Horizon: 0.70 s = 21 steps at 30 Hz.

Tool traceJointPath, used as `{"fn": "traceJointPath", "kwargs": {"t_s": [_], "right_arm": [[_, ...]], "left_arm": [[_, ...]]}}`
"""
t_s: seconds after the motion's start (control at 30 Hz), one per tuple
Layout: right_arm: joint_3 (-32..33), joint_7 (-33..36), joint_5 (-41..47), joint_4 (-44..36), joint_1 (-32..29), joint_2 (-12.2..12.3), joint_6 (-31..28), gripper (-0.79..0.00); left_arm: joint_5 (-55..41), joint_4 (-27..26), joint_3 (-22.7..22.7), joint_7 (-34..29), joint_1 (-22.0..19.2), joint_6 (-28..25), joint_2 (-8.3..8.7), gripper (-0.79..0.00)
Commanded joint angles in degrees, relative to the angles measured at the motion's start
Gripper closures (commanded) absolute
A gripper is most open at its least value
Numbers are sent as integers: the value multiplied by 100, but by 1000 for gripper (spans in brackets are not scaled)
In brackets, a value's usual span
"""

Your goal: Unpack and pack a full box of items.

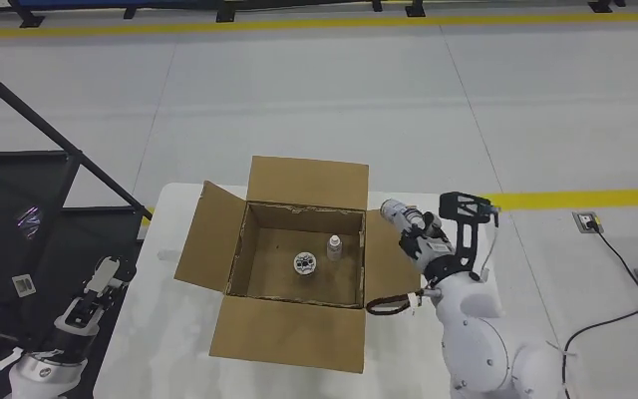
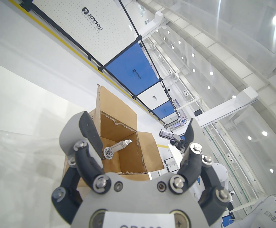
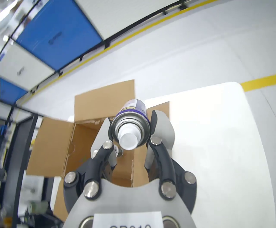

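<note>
Snugly between the right fingers (image 3: 163, 131), a purple spray can (image 3: 133, 116) (left fingers (image 2: 88, 129) wide apart).

Print on walls, can and tags
A logo word sits on the white wall panel (image 2: 92, 20) and on the blue wall panel (image 2: 134, 73). The spray can (image 3: 129, 126) has a purple and yellow label (image 3: 138, 106), too small to read. A white tag (image 2: 140, 220) on the left pincer (image 2: 138, 125) and a second tag (image 3: 129, 220) on the right pincer (image 3: 132, 124) are cut off at the edge.
</note>
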Motion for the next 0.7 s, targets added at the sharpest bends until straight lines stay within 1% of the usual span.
{"fn": "traceJointPath", "kwargs": {"t_s": [0.0,0.13,0.17,0.23,0.43,0.67], "right_arm": [[-216,515,-83,348,409,0,-211,0],[-716,1721,-351,1099,1147,18,-1063,0],[-808,1979,-318,1270,1311,13,-1182,0],[-987,2361,-385,1621,1604,-4,-1225,0],[-1406,2723,-525,2373,2021,-58,-1190,0],[-1742,2760,-482,3125,2316,-135,-1060,0]], "left_arm": [[0,0,0,0,0,0,0,-785],[0,0,0,0,0,0,0,-785],[0,0,0,0,0,0,0,-785],[0,0,0,0,0,0,0,-785],[0,0,0,0,0,0,0,-785],[0,0,0,0,0,0,0,-785]]}}
